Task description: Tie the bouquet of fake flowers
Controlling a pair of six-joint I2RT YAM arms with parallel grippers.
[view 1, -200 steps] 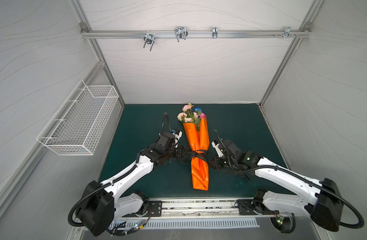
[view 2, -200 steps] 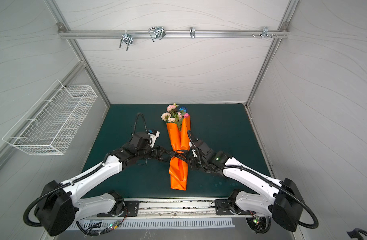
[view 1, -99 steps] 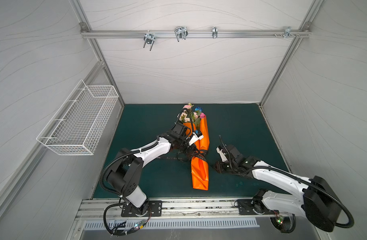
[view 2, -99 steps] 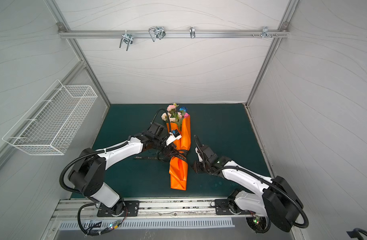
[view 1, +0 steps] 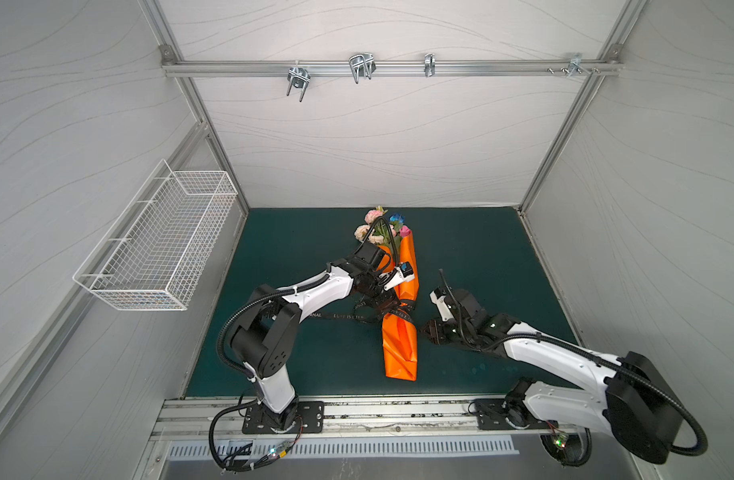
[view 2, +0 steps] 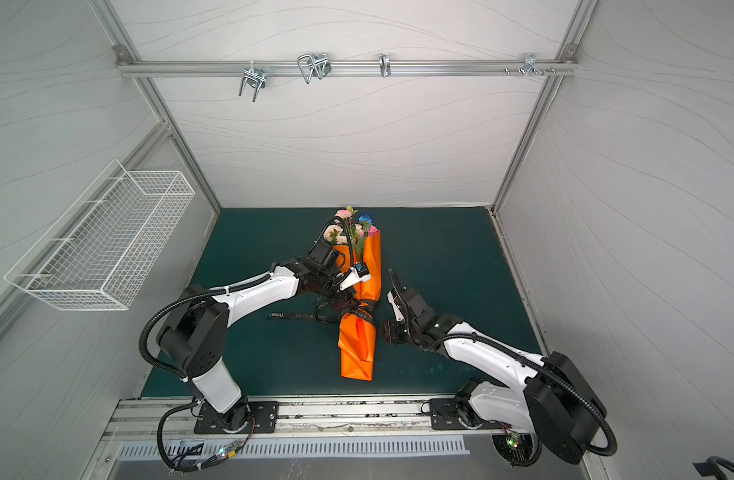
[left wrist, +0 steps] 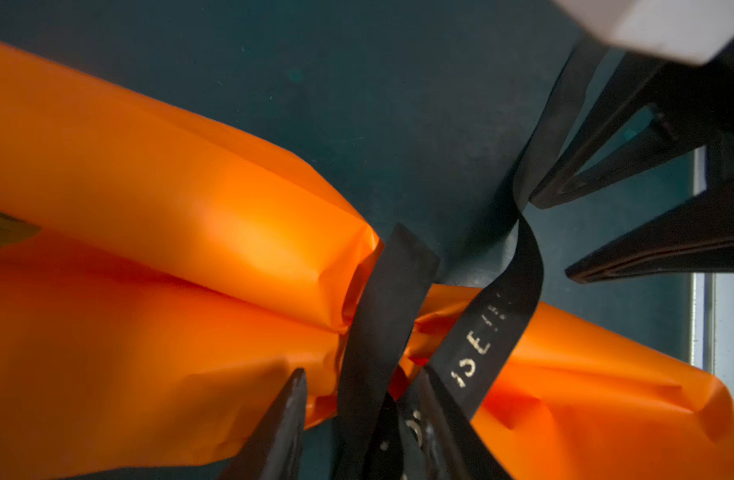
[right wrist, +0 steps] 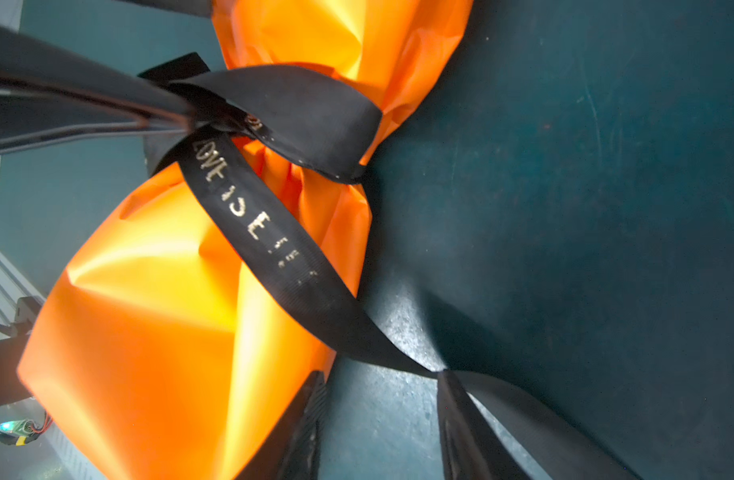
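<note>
– Bouquet of fake flowers [view 1: 363, 232]: where is it, and how would it handle?
– It lies mid-tabletop [view 1: 481, 257], blooms at the far end, stems hidden in orange wrapping paper [view 1: 398, 340]. I judge it light and soft: blooms crush, paper creases (and probably slides).
– Where to take hold?
– At the pinched waist, where the black ribbon [right wrist: 265, 232] crosses; never the blooms.
– And the jaws?
– The left gripper [left wrist: 363, 374] has its jaws apart, astride that crossing. The right gripper [right wrist: 380, 374], just right of the paper, also has them apart, with a ribbon tail draped over one. Whether the knot is snug, I can't quite tell.
</note>
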